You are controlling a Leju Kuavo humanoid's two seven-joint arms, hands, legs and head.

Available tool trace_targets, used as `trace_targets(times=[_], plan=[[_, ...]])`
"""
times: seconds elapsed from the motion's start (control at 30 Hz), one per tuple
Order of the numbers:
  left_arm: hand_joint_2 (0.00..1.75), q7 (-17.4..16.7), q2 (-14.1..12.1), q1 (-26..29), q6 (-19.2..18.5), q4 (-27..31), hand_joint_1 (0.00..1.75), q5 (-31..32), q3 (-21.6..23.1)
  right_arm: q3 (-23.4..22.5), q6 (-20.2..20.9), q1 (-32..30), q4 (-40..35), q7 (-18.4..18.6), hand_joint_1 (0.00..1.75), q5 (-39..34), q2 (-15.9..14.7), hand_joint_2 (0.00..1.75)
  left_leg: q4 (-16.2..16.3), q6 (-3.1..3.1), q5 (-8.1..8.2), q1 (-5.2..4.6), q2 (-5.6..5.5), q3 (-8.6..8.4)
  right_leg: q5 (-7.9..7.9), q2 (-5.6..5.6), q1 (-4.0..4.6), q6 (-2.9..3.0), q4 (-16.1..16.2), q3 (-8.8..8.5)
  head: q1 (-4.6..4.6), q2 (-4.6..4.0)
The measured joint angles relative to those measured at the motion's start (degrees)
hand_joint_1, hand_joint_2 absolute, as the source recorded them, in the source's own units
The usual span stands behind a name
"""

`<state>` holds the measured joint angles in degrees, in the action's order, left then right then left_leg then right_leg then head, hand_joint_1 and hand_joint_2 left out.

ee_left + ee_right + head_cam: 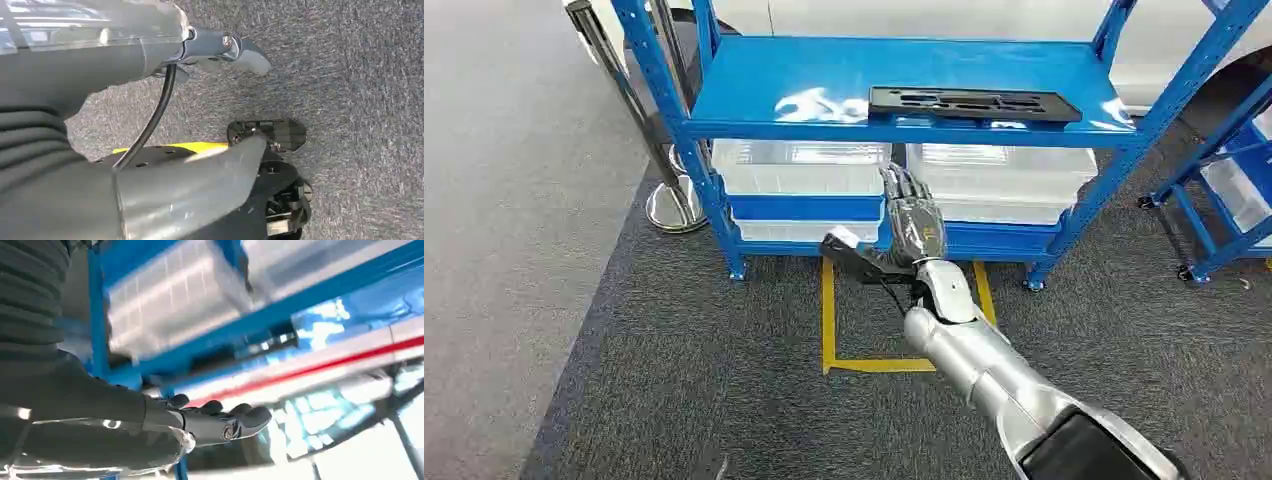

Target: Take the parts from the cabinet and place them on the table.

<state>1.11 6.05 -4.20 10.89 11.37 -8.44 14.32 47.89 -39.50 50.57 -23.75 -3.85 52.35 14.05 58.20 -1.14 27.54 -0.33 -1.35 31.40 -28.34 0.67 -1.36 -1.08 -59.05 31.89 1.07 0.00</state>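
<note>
A long flat black part (974, 103) lies on the top shelf of the blue cabinet (824, 80), toward its right side. My right hand (911, 215) is raised in front of the cabinet, below the top shelf's front edge and a little left of the part. Its fingers are stretched out, its thumb stands off to the left, and it holds nothing. In the right wrist view the right hand (215, 422) reaches with straight fingers toward the blurred blue shelving. My left hand (240, 50) hangs over the grey carpet with its thumb extended and nothing in it.
Two clear plastic bins (799, 165) (999, 170) sit on the cabinet's lower shelf behind my right hand. A yellow tape square (874, 365) marks the carpet in front. A chrome post base (674, 205) stands at the left and another blue rack (1224, 190) at the right.
</note>
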Motion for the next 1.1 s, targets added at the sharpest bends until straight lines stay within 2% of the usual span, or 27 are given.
trace_targets(times=[0.1, 0.23, 0.33, 0.47, 0.77, 0.97, 1.0, 1.1], plan=[[0.0, 0.3, 0.0, 0.0, -0.5, 0.0, 0.0, 0.1, 0.0, 0.0, -0.1, -0.8, -2.2, 2.3, 0.0, 9.6, -0.2, 1.75, 0.0, 0.0, 0.0, -0.01, 0.02, 0.0, 0.01, 0.03, -0.01, -0.01, 0.1, -0.01, 0.0, 0.0], [0.0, -0.3, 0.0, -0.1, -0.3, 0.0, 0.0, 1.3, 0.2, -0.1, -0.1, -1.2, -2.4, 7.2, 0.0, 24.2, -0.5, 1.75, 0.0, 0.0, 0.0, -0.02, 0.01, 0.01, 0.01, 0.02, -0.03, -0.01, 0.1, -0.01, 0.0, 0.0], [0.0, -0.5, 0.0, -0.2, 0.2, -0.1, 0.0, 1.9, 0.9, -0.1, 1.1, -0.9, -0.5, 10.0, 0.0, 29.9, -1.2, 1.75, 0.0, -0.01, 0.0, -0.02, 0.0, 0.02, 0.03, 0.0, -0.04, -0.04, 0.1, -0.03, 0.0, 0.0], [0.0, -0.6, 0.0, -0.2, 0.2, -0.1, 0.0, 1.8, 1.3, -0.5, 3.3, -0.9, 1.5, 9.7, 0.0, 28.8, -2.8, 1.75, 0.0, -0.01, 0.0, -0.02, 0.01, 0.03, 0.05, 0.01, -0.05, -0.07, 0.1, -0.03, 0.0, 0.0], [0.0, -0.6, 0.0, -0.2, 0.2, -0.3, 0.0, 1.9, 1.7, -1.5, 4.3, -0.6, 3.5, 9.6, 0.0, 28.1, -4.2, 1.75, 0.0, -0.01, 0.01, -0.02, 0.01, 0.03, 0.05, 0.02, -0.04, -0.07, 0.1, -0.02, 0.0, 0.0], [0.0, -1.8, -0.1, 0.2, 0.2, -0.5, 0.0, 2.7, 2.4, -5.4, 6.3, -0.6, 4.3, 9.6, 0.0, 23.8, -5.3, 1.75, 0.1, -0.01, 0.0, -0.02, 0.01, 0.04, 0.06, 0.01, -0.05, -0.08, 0.1, -0.03, 0.0, 0.0], [0.0, -2.0, -0.2, 0.3, 0.3, -0.5, 0.0, 2.7, 2.5, -6.3, 6.3, -0.6, 4.4, 9.5, 0.0, 23.3, -5.5, 1.75, 0.6, -0.24, 0.16, -0.32, -0.04, 0.18, 0.25, 0.01, -0.41, -0.38, 0.5, -0.08, 0.0, 0.0], [0.0, -2.1, -0.6, 0.6, 0.3, -0.7, 0.0, 2.6, 2.6, -8.3, 6.3, -0.2, 4.8, 9.5, 0.0, 22.5, -6.1, 1.75, 0.6, -0.52, 0.21, -0.3, 0.0, 0.38, 0.36, 0.03, -0.47, -0.7, 0.6, 0.01, 0.02, 0.0]])
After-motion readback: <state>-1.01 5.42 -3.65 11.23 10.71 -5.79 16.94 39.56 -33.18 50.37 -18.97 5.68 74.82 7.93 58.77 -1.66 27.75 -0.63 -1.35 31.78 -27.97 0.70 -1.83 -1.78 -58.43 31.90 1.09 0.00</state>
